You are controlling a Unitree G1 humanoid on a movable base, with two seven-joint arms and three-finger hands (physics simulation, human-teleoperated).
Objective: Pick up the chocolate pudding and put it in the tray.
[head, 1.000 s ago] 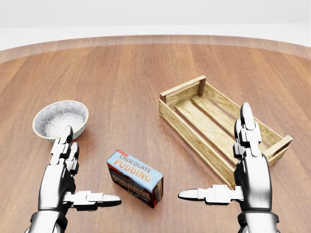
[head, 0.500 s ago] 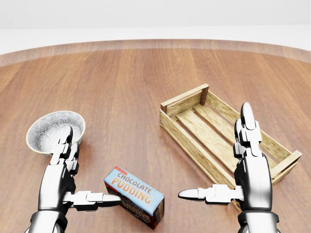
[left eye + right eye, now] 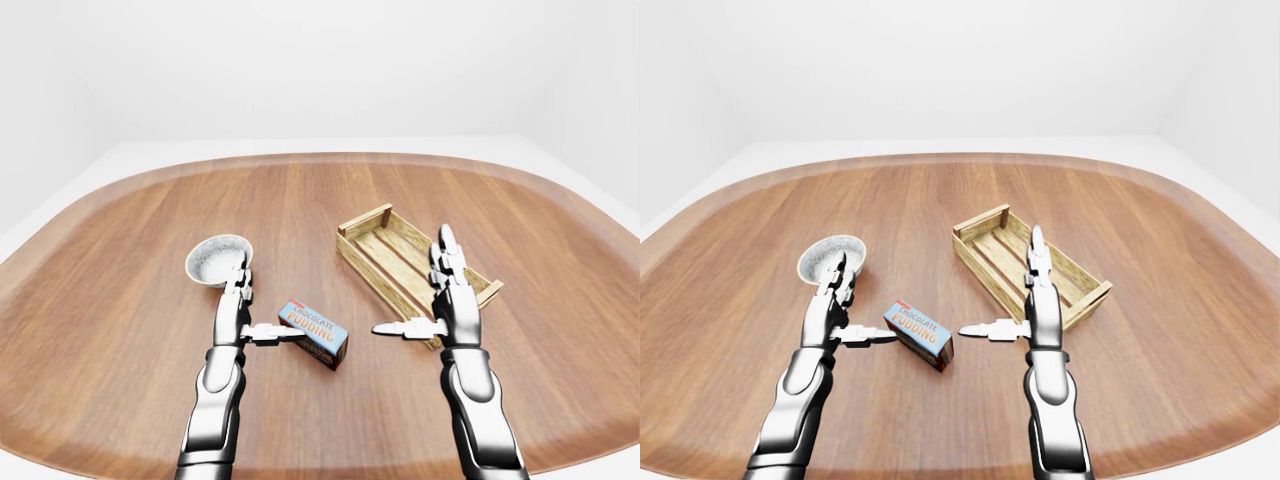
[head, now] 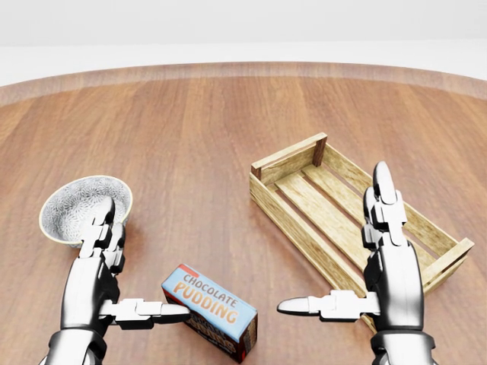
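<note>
Pudding box [image 4: 210,310] lay on table [image 4: 198,152] btwn both hands, left of tray [image 4: 346,209]. Left hand [image 4: 97,283] & right hand [image 4: 384,262] spread wide, holding nothing. Best to bring right hand in to the box, left is already beside it.

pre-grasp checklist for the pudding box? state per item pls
1. Pudding box in view, lying on the table: ok.
2. Left hand open: ok.
3. Right hand open, holding nothing: ok.
4. Left thumb tip at the box's left end; contact: cannot tell.
5. Tray holds nothing: ok.
6. Bowl apart from the box: ok.
</note>
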